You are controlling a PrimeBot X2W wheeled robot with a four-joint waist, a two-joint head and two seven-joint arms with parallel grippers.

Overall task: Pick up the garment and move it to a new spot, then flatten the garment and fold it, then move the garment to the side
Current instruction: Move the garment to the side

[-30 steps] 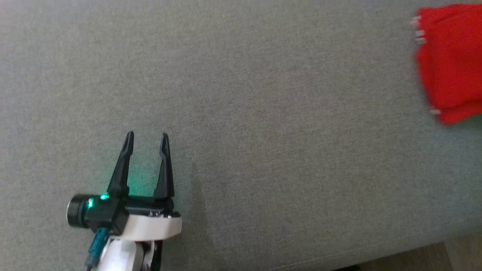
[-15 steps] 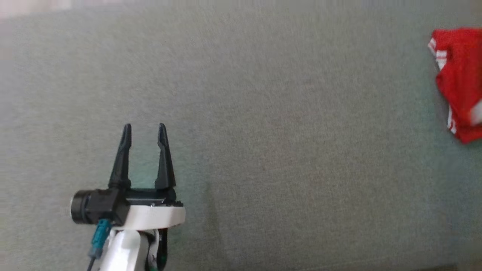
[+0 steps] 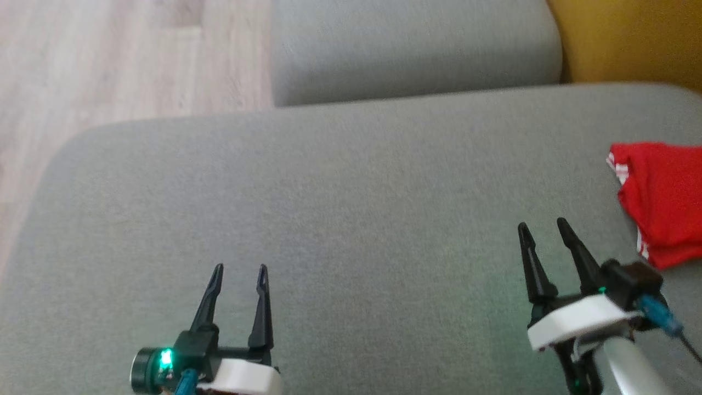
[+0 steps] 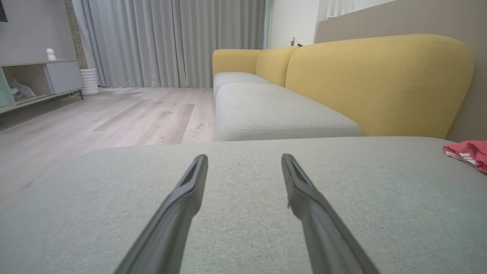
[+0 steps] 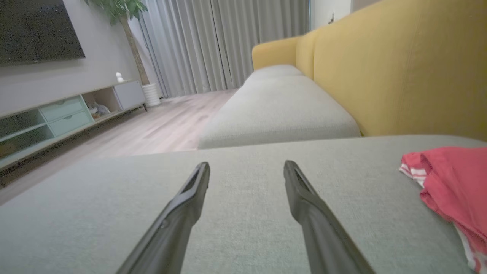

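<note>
The red garment (image 3: 661, 203) lies folded at the right edge of the grey sofa cushion (image 3: 329, 181), its longer side running away from the robot. It sits just right of the right gripper (image 3: 543, 226), which is open, empty and nearer. The left gripper (image 3: 240, 267), also open, is well apart.

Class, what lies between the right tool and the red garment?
Only bare grey cushion lies between the right tool and the garment, seen in the head view.
</note>
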